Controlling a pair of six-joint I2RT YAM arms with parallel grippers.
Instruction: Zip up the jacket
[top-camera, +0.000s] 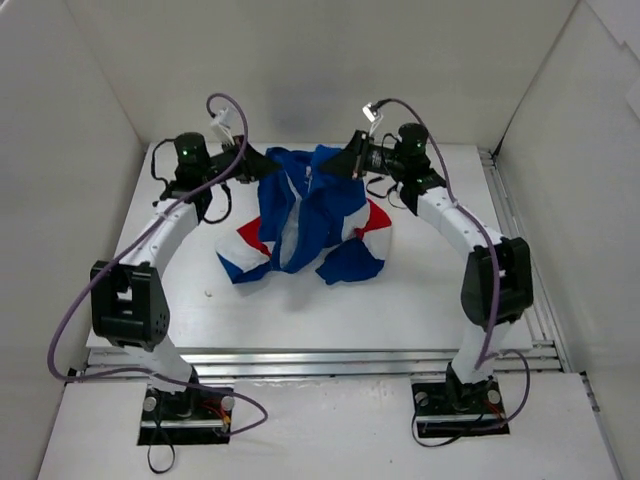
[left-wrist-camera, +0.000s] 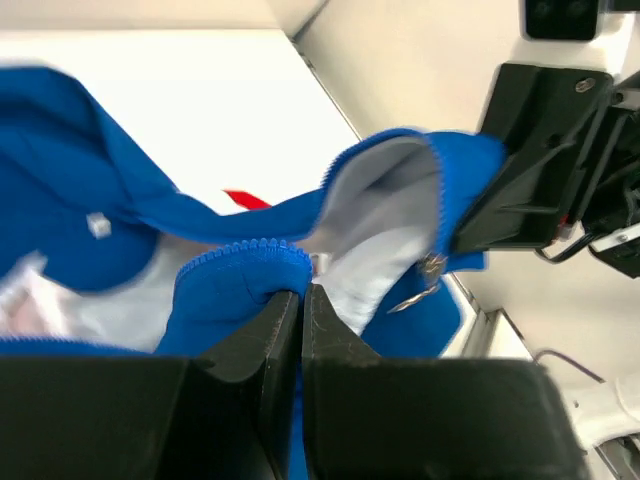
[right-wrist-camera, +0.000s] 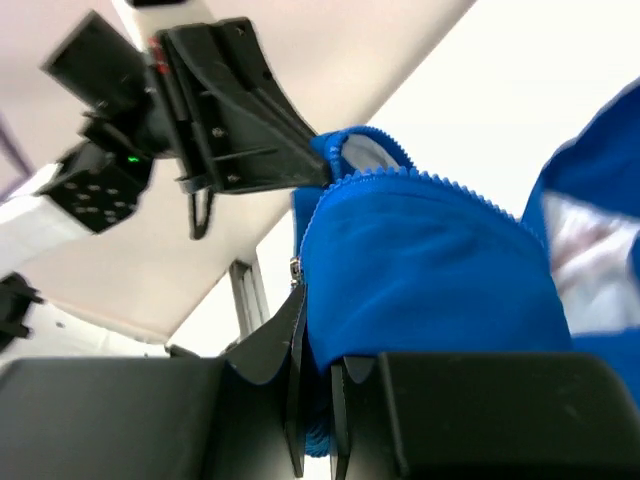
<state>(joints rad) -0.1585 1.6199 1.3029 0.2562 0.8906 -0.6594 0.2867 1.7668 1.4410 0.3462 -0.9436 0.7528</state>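
Jacket (top-camera: 310, 215) lies bunched at the far middle of the table (top-camera: 400, 310), its upper edge raised off the table. We see our left gripper (left-wrist-camera: 300, 300) clamped tight on one blue toothed zipper edge. Our right gripper (right-wrist-camera: 316, 345) pinches the other edge, both above the table's far side.
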